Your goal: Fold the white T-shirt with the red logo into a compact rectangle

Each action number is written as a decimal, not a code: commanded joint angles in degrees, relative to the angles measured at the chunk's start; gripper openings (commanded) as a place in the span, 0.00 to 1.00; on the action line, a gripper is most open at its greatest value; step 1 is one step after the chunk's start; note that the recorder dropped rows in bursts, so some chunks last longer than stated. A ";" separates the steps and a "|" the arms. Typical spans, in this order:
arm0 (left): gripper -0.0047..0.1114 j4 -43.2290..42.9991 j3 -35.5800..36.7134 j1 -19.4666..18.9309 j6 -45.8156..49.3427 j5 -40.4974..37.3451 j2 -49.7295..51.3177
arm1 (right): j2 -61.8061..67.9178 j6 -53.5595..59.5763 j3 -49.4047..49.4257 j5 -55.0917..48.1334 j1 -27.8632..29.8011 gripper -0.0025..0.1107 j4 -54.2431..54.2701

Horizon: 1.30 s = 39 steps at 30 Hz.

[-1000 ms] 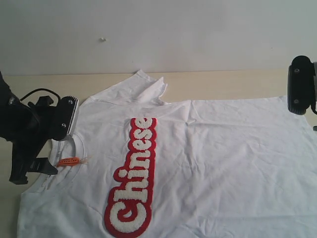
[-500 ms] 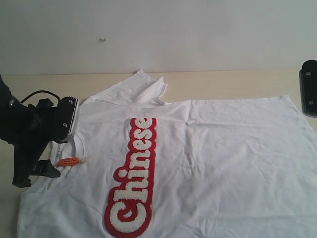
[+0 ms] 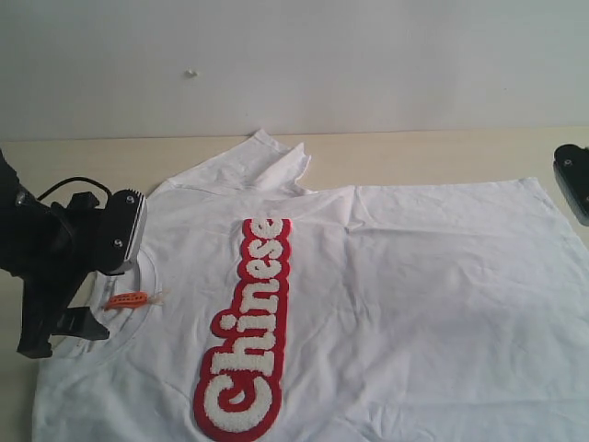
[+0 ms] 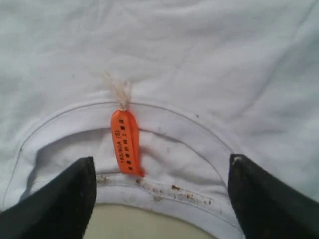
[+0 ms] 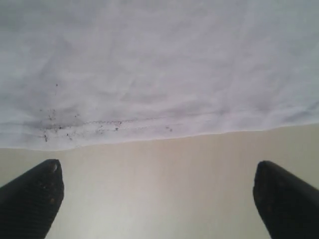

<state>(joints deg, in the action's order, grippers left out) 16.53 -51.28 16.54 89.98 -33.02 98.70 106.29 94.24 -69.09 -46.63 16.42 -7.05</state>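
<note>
The white T-shirt (image 3: 396,295) lies spread flat on the table, collar to the left and hem to the right. The red logo (image 3: 248,331) with fluffy white letters runs across its chest. My left gripper (image 3: 99,276) hovers open over the collar (image 4: 164,119); in the left wrist view its black fingers (image 4: 60,199) stand on either side of the collar's rim beside the orange neck tag (image 4: 125,142), with nothing between them. My right gripper (image 5: 157,167) is open over bare table just off the shirt's hem (image 5: 149,127). In the exterior view it (image 3: 575,180) shows only at the right edge.
The shirt rests on a beige table (image 3: 414,152) in front of a white wall (image 3: 294,64). One sleeve (image 3: 253,166) sticks out at the far side. A strip of bare table runs between the shirt and the wall.
My right gripper has drawn off to the right and lower, nearly out of the exterior view. My left gripper has shifted slightly over the collar and stays open.
</note>
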 commanded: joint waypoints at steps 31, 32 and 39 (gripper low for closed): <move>0.65 0.84 1.31 0.07 1.59 4.53 0.01 | 7.52 7.11 3.56 3.62 4.94 0.90 8.60; 0.65 0.84 1.31 0.07 1.59 4.53 0.01 | 7.68 7.11 3.87 3.74 4.94 0.90 8.60; 0.65 2.42 1.31 0.07 1.59 4.89 0.01 | 4.33 6.74 4.65 2.38 5.05 0.90 7.52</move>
<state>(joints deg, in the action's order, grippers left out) 17.27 -50.17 16.54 91.42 -28.48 98.80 111.63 100.84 -64.57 -44.24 21.42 0.66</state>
